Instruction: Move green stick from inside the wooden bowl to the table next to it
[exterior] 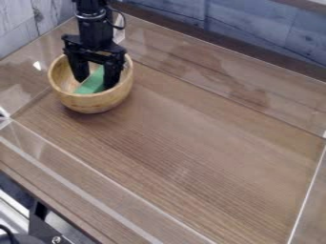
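The wooden bowl [91, 93] sits at the back left of the table [204, 133]. Inside it lies the green stick [93, 83], leaning against the bowl's inner wall, partly hidden by the gripper. My black gripper [97, 69] points straight down into the bowl. Its two fingers [79, 65] stand apart on either side of the stick's upper end, so the gripper is open. I cannot tell whether the fingers touch the stick.
Clear plastic walls [38, 143] run along the table's edges, one close to the left of the bowl. Bare wood-grain tabletop stretches to the right of and in front of the bowl.
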Controlling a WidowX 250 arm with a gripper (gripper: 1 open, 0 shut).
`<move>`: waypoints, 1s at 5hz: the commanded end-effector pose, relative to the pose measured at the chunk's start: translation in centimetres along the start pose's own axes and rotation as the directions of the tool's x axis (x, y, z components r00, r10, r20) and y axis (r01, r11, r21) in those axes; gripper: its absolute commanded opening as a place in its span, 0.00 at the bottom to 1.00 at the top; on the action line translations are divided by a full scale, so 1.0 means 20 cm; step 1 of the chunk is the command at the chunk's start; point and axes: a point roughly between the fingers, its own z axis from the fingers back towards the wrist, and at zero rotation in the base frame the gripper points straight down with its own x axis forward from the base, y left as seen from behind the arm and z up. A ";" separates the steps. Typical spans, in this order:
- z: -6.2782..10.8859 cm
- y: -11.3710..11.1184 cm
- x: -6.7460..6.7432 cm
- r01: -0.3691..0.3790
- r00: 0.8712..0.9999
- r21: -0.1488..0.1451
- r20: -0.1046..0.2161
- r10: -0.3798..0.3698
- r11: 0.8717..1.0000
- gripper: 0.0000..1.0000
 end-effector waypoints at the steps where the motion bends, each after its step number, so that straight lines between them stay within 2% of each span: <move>1: 0.08 0.05 0.08 -0.094 0.994 0.001 0.047 0.094 0.996 1.00; 3: 0.08 0.11 0.08 -0.108 0.994 -0.006 0.034 0.108 0.994 1.00; 5: 0.00 0.03 0.12 -0.074 0.997 -0.017 0.037 0.075 0.997 1.00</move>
